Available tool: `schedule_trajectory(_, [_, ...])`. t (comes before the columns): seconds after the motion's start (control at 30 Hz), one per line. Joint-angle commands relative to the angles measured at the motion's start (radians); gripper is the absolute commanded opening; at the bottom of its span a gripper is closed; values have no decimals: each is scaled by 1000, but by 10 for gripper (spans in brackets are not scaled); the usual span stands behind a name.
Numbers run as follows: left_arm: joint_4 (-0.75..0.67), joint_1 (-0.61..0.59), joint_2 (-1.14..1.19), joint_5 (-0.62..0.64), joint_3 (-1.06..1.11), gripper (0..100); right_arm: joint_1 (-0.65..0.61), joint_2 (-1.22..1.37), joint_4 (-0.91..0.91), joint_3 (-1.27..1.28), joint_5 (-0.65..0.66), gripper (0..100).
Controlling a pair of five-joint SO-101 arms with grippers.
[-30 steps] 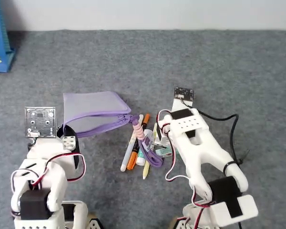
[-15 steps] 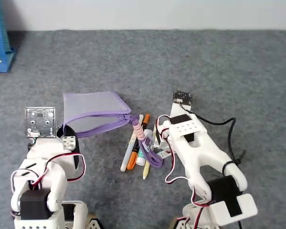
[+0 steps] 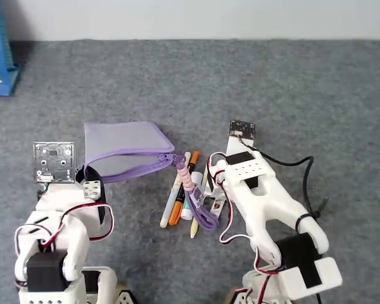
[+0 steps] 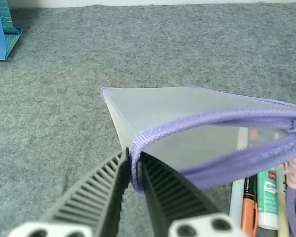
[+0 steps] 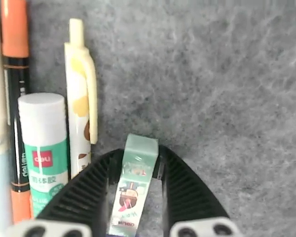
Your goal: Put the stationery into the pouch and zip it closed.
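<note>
Pouch open; pens prob. outside

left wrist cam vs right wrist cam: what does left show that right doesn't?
Left wrist, not right wrist: the left gripper shut on the zip edge of the pouch, whose mouth is open; a blue box far off.
Right wrist, not left wrist: the right gripper shut on the eraser, with a yellow pen beside it.
Both: the glue stick, the orange marker and the grey mat.
</note>
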Motion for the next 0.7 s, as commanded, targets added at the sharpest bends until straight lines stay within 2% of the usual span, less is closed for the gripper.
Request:
schedule_trajectory(0.0, [2,-8,14,9,-5,13,67,-47,-36,-60,78,8])
schedule_trajectory(0.13, [2,-6,14,9,-5,13,133,-51,-39,-92,163,8])
schedule_trajectory(0.27, [0,-3,14,9,-5,13,131,-130,50,-120,198,8])
schedule_trajectory(0.57, [15,-2,23,9,-85,13,131,-529,179,-118,269,8])
schedule_trajectory(0.67, [51,-2,23,9,-145,13,91,-670,203,-118,302,8])
